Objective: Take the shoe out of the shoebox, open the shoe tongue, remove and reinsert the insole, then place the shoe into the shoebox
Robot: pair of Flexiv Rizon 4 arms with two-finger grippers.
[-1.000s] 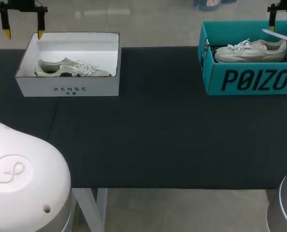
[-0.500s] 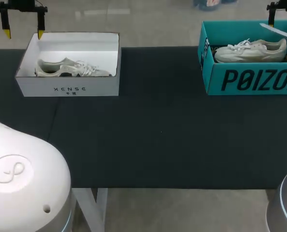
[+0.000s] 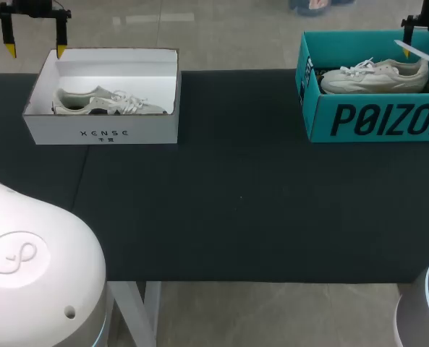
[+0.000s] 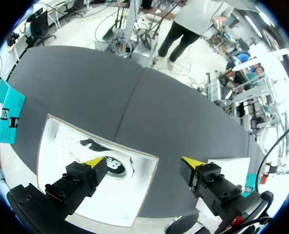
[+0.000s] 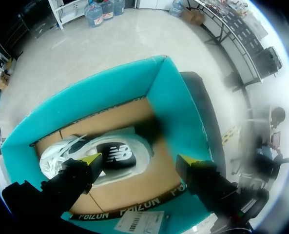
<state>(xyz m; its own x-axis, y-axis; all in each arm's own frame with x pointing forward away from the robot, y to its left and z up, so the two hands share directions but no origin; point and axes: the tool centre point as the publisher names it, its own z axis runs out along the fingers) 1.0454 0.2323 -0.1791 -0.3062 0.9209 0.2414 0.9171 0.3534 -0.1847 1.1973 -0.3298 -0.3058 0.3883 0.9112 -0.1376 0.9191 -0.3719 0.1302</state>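
A dark table (image 3: 236,202) holds two open shoeboxes. A white box (image 3: 102,130) sits at 10 o'clock with a grey shoe (image 3: 105,103) lying inside. A teal box (image 3: 319,108) sits at 2 o'clock with a white shoe (image 3: 377,76) inside, laces toward 9 o'clock.

My left gripper (image 3: 35,49) hangs at 11 o'clock above the white box's far left corner, fingers wide apart and holding nothing. From its wrist, one tip is over the grey shoe (image 4: 105,163) and the other is over bare table past the box wall (image 4: 149,185).

My right gripper (image 5: 138,159) hovers over the teal box (image 5: 178,112), fingers also spread and empty. One tip is above the white shoe (image 5: 110,152) and the other is close to the inner wall.

Neither shoe is out yet, so the task looks barely begun.

The main risk, I judge, is a straight descent: the left fingers straddle the wall and could crush or tip it. On the right, a finger could scrape the wall, snag the laces, or drag the light box along with the shoe.
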